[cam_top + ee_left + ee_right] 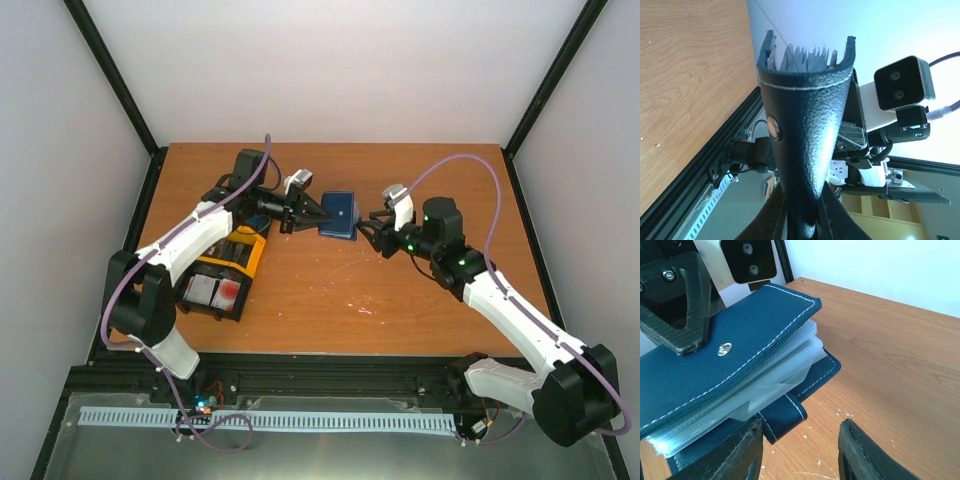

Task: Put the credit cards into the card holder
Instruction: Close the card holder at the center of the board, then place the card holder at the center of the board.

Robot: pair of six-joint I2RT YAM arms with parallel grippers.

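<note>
The left gripper (805,220) pinches the bottom of the card holder (805,125). The card holder is dark blue, with a white sewn line near its top and a small round snap (774,127) on one side. Thin clear pockets (807,57) poke out of its open top. Behind it is a camera (902,82). The brown table (690,90) is on the left.
</note>
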